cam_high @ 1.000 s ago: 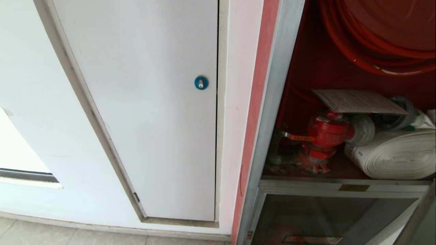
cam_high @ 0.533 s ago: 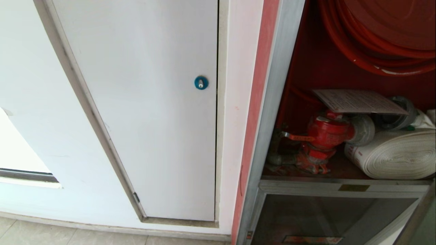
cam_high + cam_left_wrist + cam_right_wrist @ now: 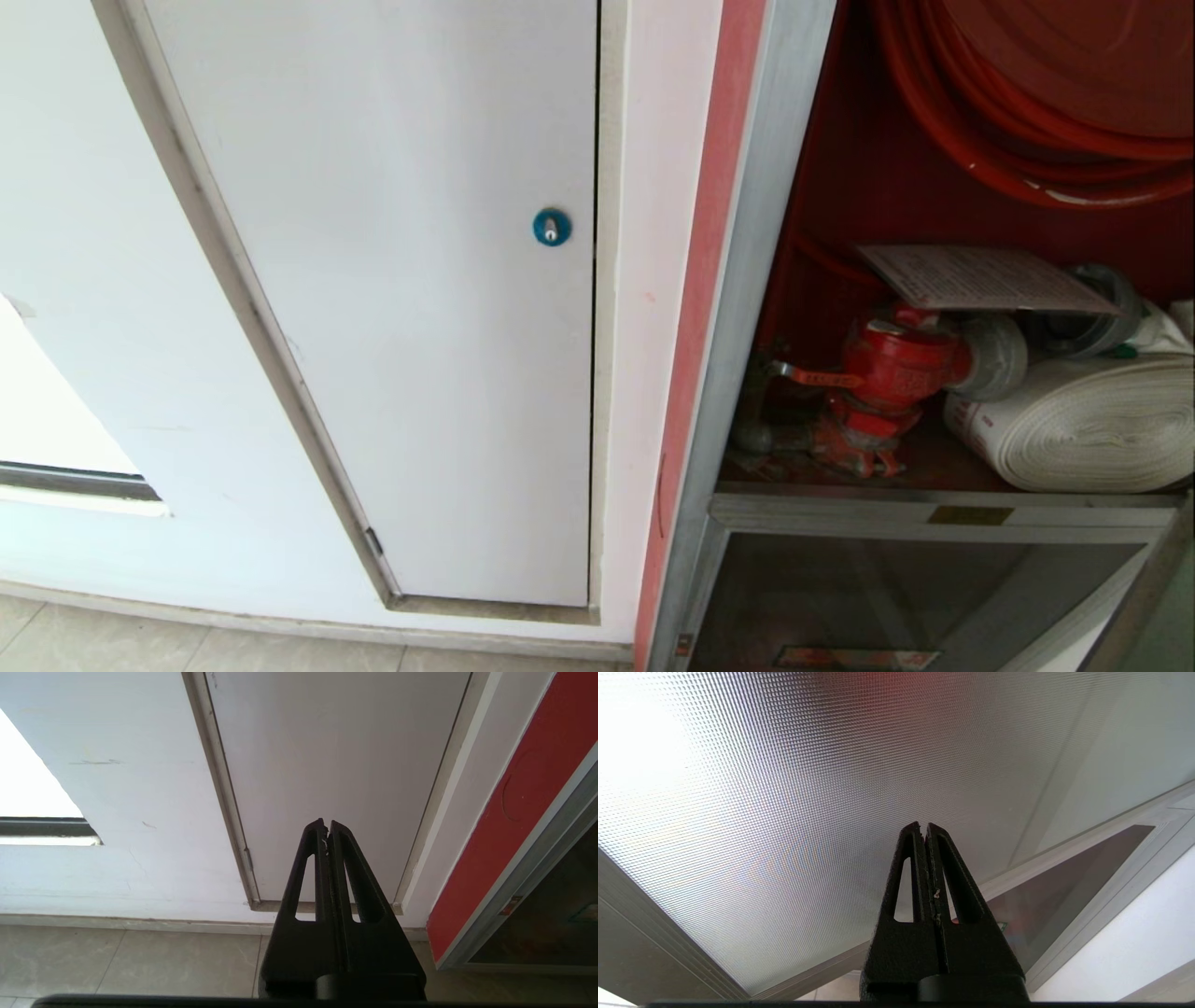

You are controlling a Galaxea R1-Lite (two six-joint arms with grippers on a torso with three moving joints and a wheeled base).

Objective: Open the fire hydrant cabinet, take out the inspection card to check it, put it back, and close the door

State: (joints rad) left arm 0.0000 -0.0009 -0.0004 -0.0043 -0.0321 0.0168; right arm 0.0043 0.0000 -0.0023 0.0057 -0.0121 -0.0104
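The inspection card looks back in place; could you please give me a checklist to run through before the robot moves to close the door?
1. Inspection card inside the fire hydrant cabinet, lying flat on the red valve: ok.
2. Left gripper shut and empty, facing the white panel: ok.
3. Right gripper shut and empty, near a textured glass pane: ok.
4. Upper opening free of arms: ok.
5. Card clear of the door's path: cannot tell.
6. Door within reach: cannot tell; it is not clearly in the head view.

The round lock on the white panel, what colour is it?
Blue round lock, silver keyhole; clearest in head view.
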